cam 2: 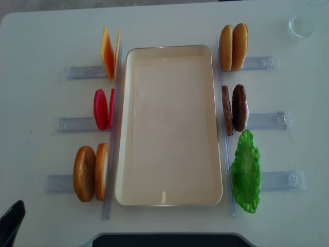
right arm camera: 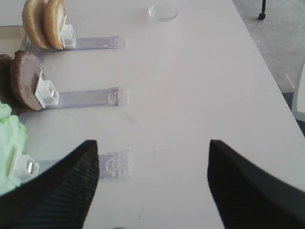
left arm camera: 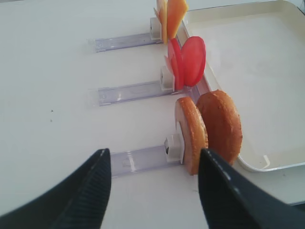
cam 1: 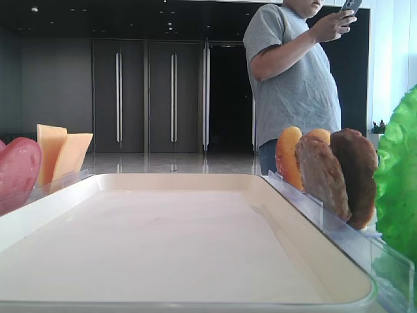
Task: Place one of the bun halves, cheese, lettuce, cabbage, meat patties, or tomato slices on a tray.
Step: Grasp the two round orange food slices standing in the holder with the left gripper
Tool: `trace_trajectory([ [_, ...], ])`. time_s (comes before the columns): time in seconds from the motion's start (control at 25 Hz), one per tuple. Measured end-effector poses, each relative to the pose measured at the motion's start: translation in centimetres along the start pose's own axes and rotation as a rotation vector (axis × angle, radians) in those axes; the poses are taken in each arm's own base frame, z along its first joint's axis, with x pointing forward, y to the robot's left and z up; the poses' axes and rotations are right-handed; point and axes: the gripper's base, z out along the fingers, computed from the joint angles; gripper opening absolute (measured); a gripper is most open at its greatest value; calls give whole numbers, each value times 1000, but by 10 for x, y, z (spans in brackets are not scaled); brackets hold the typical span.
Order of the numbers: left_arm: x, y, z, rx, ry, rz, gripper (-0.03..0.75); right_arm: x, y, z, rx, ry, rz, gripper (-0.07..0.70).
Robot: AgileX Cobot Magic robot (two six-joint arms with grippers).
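Directly ahead of the left gripper point(left arm camera: 152, 191), whose jaws are spread and empty, the bun halves point(left arm camera: 209, 131) are stood on edge.

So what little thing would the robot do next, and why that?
Probably ease the left gripper, its jaws open, forward around the nearest golden-brown round bun halves standing in the clear rack right ahead of it. The large cream-white rectangular tray beside them holds nothing yet.

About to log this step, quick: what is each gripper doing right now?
Left gripper: open, holding nothing, above the table near the bun halves.
Right gripper: open, holding nothing.
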Motion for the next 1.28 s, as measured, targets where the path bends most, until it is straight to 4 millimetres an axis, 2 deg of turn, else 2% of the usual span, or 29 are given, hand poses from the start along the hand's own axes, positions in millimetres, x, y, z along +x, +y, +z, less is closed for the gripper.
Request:
trace_trajectory([
  [1.28, 0, 0, 0, 0, 0, 0, 451, 0, 0, 0, 0, 0, 0, 465],
])
